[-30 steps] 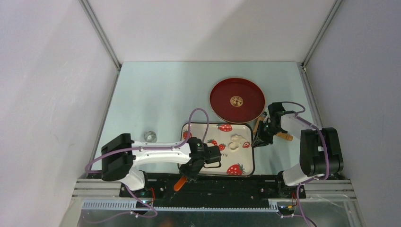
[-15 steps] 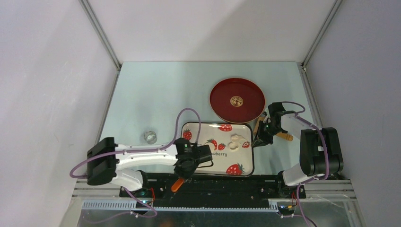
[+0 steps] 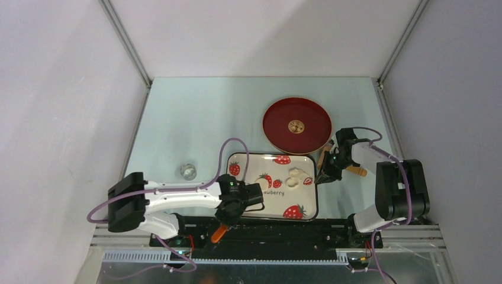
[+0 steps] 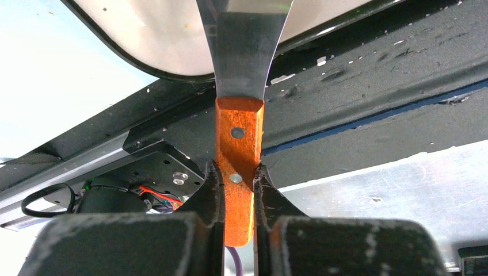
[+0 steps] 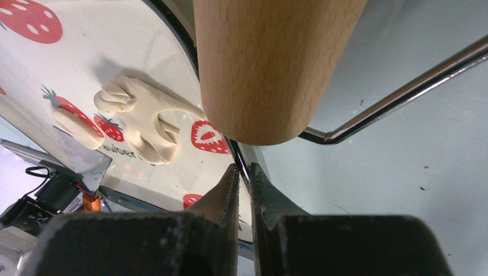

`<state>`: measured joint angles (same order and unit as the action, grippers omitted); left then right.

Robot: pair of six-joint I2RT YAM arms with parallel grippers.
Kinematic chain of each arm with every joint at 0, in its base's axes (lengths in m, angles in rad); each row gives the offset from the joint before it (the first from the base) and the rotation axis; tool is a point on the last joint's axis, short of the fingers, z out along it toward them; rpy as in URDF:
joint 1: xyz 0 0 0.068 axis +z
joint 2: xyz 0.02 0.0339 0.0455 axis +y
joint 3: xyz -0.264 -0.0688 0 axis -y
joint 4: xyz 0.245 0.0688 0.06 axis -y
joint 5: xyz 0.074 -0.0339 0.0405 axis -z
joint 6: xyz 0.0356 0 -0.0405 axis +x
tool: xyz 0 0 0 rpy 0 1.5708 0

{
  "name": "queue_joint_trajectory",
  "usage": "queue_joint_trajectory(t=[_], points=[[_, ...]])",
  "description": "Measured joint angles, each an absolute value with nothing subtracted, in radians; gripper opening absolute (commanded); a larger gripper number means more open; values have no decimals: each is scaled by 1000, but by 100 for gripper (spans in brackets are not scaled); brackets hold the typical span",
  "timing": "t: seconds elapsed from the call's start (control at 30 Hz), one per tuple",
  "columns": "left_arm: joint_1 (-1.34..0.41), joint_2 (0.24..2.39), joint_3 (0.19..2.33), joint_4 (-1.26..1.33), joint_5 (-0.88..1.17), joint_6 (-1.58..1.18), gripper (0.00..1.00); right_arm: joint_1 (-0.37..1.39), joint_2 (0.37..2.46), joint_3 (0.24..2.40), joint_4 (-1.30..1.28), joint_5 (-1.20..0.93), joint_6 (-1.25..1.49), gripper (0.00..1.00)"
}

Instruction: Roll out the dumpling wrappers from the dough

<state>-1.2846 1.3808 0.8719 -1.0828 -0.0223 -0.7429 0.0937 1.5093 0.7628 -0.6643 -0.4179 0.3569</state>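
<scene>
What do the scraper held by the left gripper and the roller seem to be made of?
Scraper: blade smooth grey reflective metal, likely steel; handle orange-stained wood by its look, with two metal rivets. Roller: bare tan wood, matte, fine grain showing.

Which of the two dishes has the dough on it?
The white rectangular strawberry plate, nearest the arm bases; most of the dough lies on its right half. The other dish, the red tray, is round.

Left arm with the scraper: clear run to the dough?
Probably yes. The left pincer grips the scraper at the plate's near-left corner; only bare plate and a smaller piece of dough lie between it and the main dough. The right pincer sits at the right rim.
</scene>
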Motion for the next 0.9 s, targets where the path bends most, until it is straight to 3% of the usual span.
queue_joint_trajectory(t=[0.6,0.9], points=[[-1222,1478,937,-1075,-16,-679,0,94,1509,763,-664,-419,354,2],[-1219,1423,905,-1065,-14,-681,0,94,1510,763,-663,-423,354,2]])
